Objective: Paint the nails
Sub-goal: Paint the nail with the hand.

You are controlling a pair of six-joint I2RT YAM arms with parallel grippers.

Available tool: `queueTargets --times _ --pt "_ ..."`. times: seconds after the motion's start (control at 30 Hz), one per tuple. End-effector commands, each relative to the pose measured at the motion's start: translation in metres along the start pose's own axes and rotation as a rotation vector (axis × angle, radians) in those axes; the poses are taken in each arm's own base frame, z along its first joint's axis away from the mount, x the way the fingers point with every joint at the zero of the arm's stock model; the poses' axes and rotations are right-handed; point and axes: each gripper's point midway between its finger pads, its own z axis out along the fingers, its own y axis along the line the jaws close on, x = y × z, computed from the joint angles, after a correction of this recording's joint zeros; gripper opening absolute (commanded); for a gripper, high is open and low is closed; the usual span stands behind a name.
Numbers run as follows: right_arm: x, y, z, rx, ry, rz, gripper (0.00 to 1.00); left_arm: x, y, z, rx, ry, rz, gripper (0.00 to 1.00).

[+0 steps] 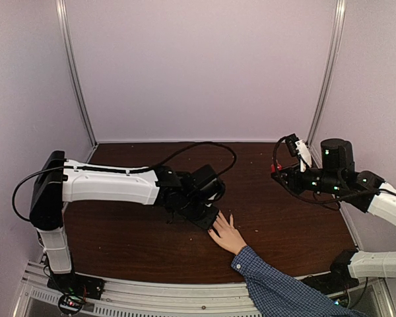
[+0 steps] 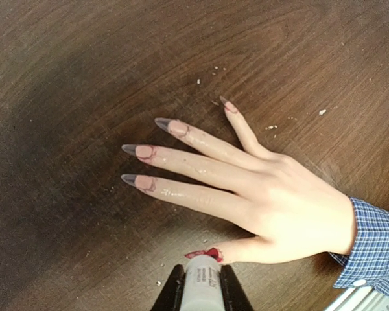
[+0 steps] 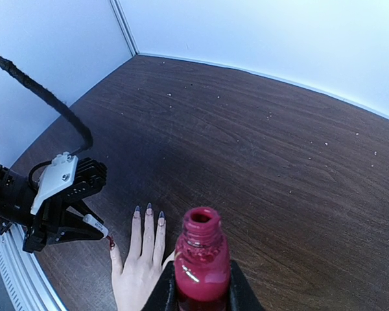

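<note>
At the near middle of the desk (image 2: 84, 65), the hand (image 2: 292, 214) is lying flat, palm down, fingers spread and pointing to the far left. The nails (image 2: 144, 151) are showing pinkish beds with grey tips and only thin red streaks at their bases. The left gripper (image 2: 201, 299) is clamping the white handle of the brush (image 2: 201, 275), and the red bristles are touching the tip of the thumb (image 2: 246, 249). So the thumb nail seems to be the one in hand, though the handle is hiding most of that nail.

The next move is probably calling for short, light strokes along the thumb nail, kept off the skin. After that the brush would be shifting to the nearest finger. The other four nails look hardly covered, so most of the task is probably remaining.

Off to the right and raised above the desk, the right gripper (image 3: 201, 295) is squeezing the open red bottle (image 3: 201, 259), well apart from the hand; any refill would be meaning a long reach.

Pale specks (image 2: 270, 127) are lying beside the fingers, and a black cable (image 3: 45, 97) is trailing behind the left arm; neither is blocking the brush. A checked sleeve (image 2: 376, 246) is covering the wrist.
</note>
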Motion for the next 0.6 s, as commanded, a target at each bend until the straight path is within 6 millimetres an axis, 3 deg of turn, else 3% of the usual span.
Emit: queueTargets --times 0.0,0.57 --pt "-0.013 0.002 -0.003 -0.011 -0.046 0.001 0.0 -0.003 0.006 -0.002 -0.037 -0.022 -0.018 0.0" --pt "-0.012 0.002 -0.003 -0.016 -0.045 0.003 0.0 -0.006 0.022 -0.016 -0.108 -0.052 -0.041 0.0"
